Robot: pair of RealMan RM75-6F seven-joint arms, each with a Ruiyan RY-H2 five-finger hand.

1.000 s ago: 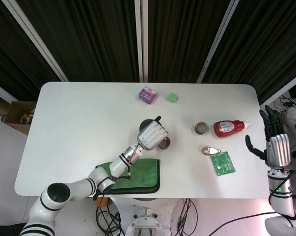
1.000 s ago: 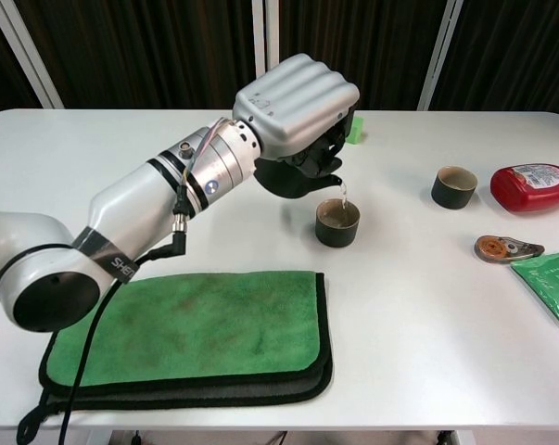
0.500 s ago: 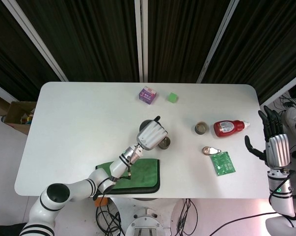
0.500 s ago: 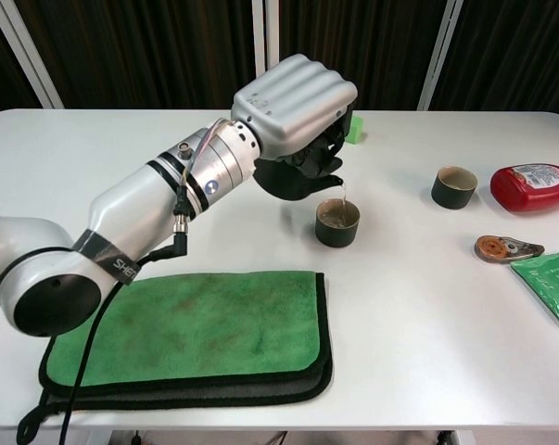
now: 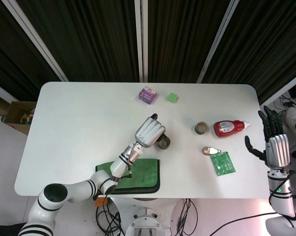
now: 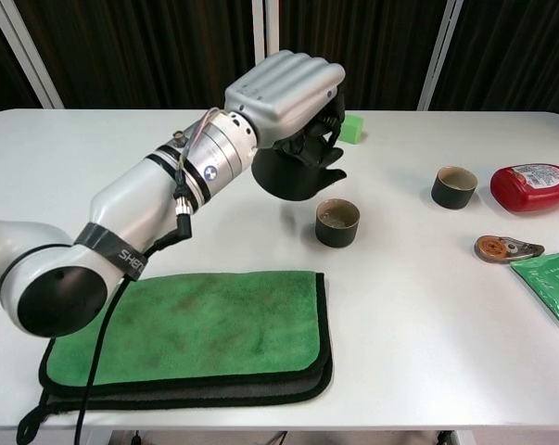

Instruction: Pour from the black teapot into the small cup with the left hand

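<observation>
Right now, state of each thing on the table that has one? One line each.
left robot hand: grips the black teapot, raised off the table
black teapot: held in the air, no stream visible
small cup: upright, liquid inside
second cup: upright
red bottle: lying on its side
green cloth: folded, flat
right robot hand: holds nothing, fingers apart

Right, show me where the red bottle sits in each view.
Head view: the red bottle lies on its side at the right of the table, cap pointing right.
Chest view: the red bottle is at the right edge, partly cut off.
Shared landmark: the dark cup stands just to its left in both.
</observation>
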